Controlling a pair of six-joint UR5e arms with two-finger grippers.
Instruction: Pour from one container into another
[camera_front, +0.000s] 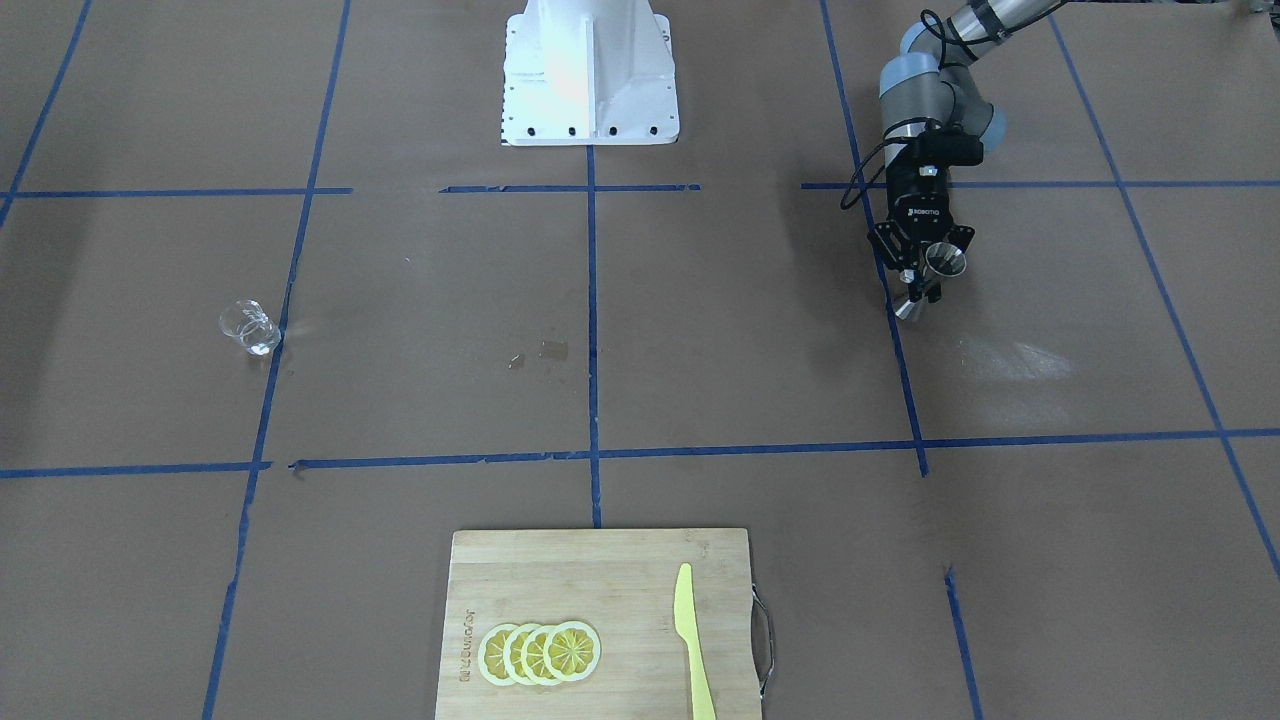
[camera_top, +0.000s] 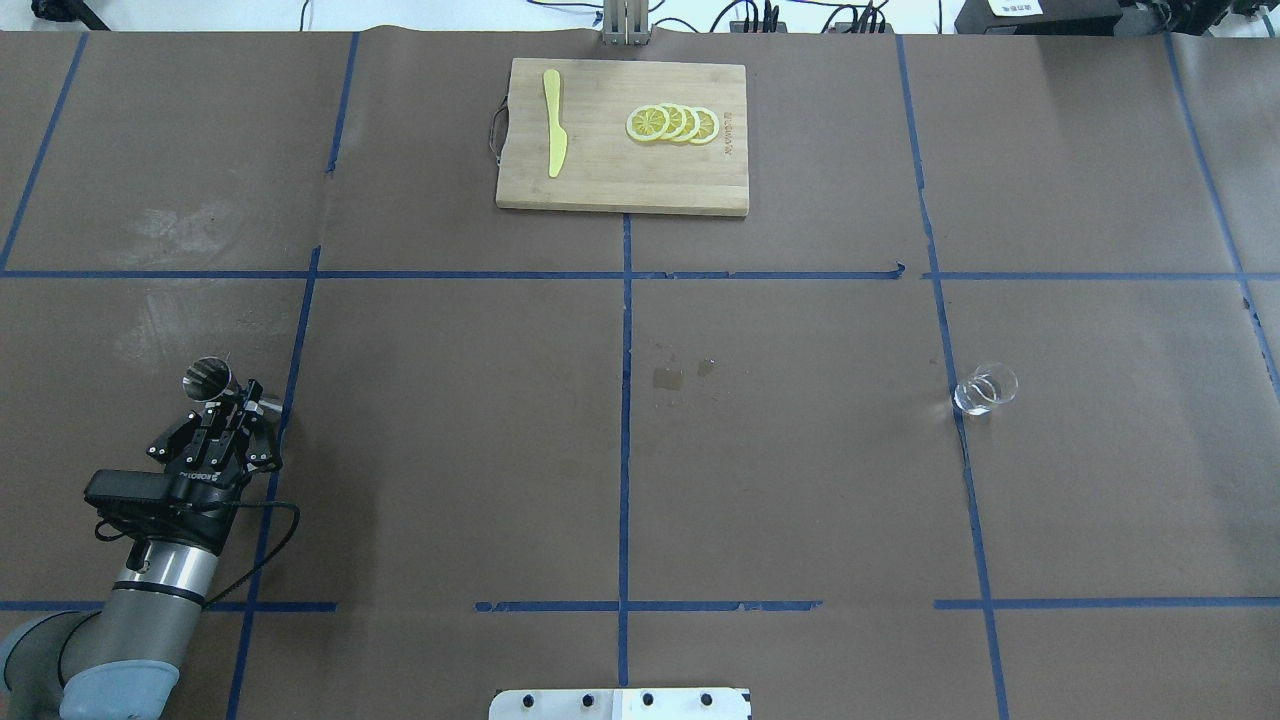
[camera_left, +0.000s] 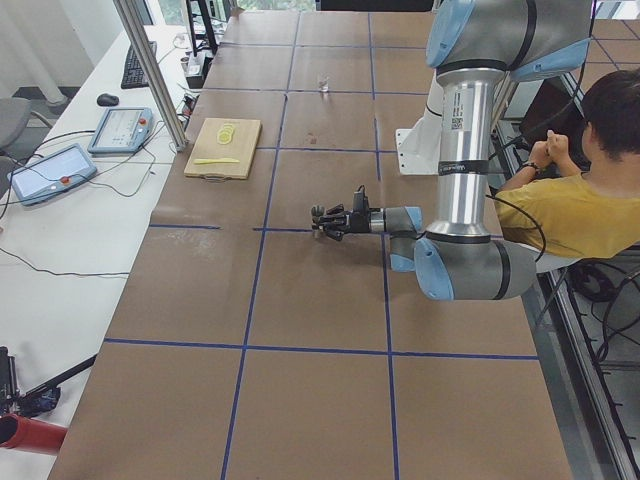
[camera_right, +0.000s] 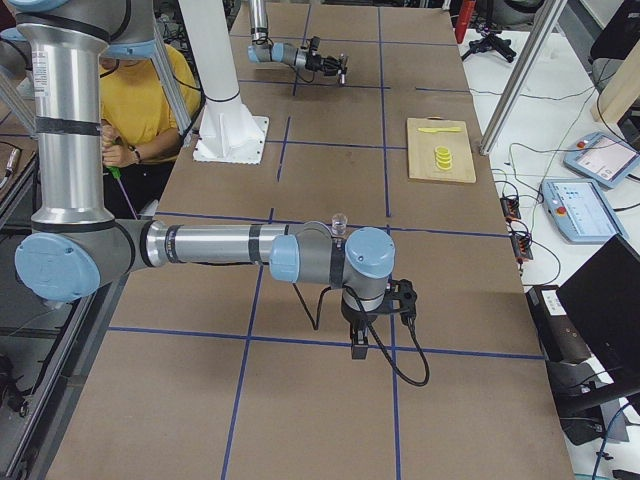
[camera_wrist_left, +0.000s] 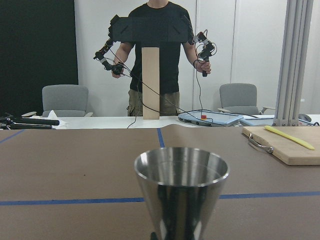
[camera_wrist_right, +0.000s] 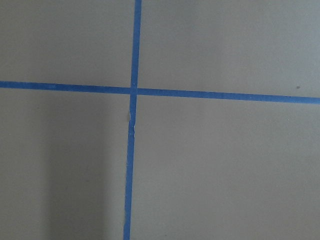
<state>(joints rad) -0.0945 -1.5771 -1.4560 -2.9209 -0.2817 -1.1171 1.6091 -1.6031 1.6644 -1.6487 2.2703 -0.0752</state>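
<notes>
The steel hourglass jigger (camera_front: 928, 283) is upright on the robot's left side of the table, and my left gripper (camera_front: 922, 277) is shut around its narrow waist, reaching in level. From overhead its open rim (camera_top: 206, 378) shows just past the gripper (camera_top: 237, 404). The jigger's upper cone (camera_wrist_left: 181, 190) fills the lower middle of the left wrist view. The small clear glass cup (camera_front: 248, 328) stands alone far across the table on the robot's right (camera_top: 985, 391). My right gripper (camera_right: 358, 347) points down at the bare table to the right of the cup (camera_right: 339, 220). I cannot tell whether it is open or shut.
A wooden cutting board (camera_top: 620, 185) with lemon slices (camera_top: 672, 123) and a yellow knife (camera_top: 553, 135) lies at the far middle edge. Small wet spots (camera_top: 668, 377) mark the table centre. A person (camera_left: 560, 205) sits beside the robot base (camera_front: 590, 70); another person (camera_wrist_left: 152, 50) stands beyond the table.
</notes>
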